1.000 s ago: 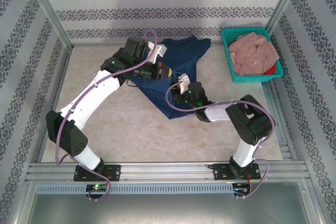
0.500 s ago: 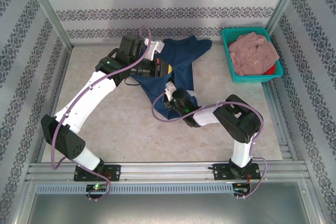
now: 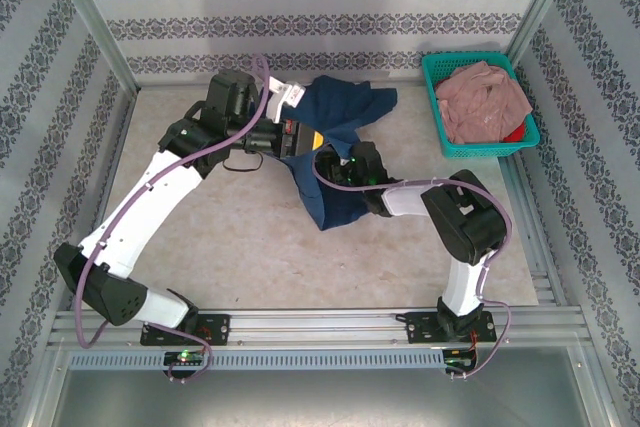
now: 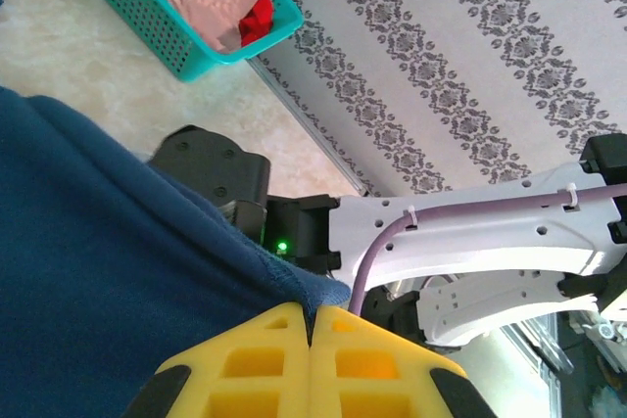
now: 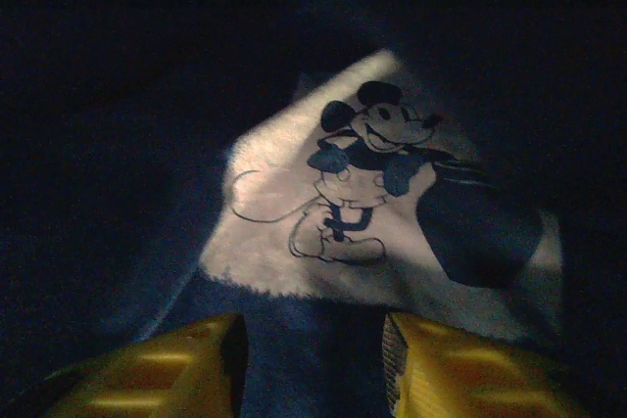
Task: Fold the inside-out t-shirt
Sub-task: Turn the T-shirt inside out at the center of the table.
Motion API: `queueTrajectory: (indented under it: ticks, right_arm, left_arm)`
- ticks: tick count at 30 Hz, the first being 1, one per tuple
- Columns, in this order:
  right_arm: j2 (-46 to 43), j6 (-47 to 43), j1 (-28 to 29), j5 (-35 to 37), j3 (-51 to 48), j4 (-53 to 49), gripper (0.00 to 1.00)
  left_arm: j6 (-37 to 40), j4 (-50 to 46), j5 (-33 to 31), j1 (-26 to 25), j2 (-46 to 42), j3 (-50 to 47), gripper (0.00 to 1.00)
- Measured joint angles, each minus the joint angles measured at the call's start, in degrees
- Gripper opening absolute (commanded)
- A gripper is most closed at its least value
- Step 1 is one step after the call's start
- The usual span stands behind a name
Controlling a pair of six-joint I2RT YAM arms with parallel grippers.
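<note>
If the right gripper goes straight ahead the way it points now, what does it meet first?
Most likely the t-shirt: navy cloth lies right ahead of the right gripper, between its open fingers, with the pale printed patch just past it. The dark view leaves the distance unclear.

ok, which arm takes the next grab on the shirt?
Probably right: the right gripper sits open inside the t-shirt, facing the printed patch; the left gripper is shut on its edge.

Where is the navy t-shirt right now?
Top view: the navy t-shirt lies bunched at the far centre of the table, left of the teal basket, an edge pinched in the left gripper's fingers.
</note>
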Motion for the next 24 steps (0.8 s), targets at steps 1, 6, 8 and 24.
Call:
queueTrajectory:
  ticks: [1, 6, 8, 24]
  right_arm:
    - [0.13, 0.00, 0.26, 0.11, 1.11, -1.09, 0.46]
    - [0.66, -0.61, 2.10, 2.67, 5.35, -6.16, 0.49]
    - [0.66, -0.87, 2.51, 3.43, 5.44, -7.28, 0.50]
    - [2.23, -9.92, 6.78, 8.52, 12.76, -24.46, 0.68]
  left_arm:
    - [-0.24, 0.02, 0.22, -0.20, 0.15, 0.26, 0.00]
    - [-2.05, 1.11, 0.33, -3.76, 2.93, 6.58, 0.00]
    - [-2.27, 1.18, -0.09, -4.92, 3.85, 9.94, 0.00]
    - [-2.91, 0.81, -3.39, -6.23, 7.17, 19.26, 0.00]
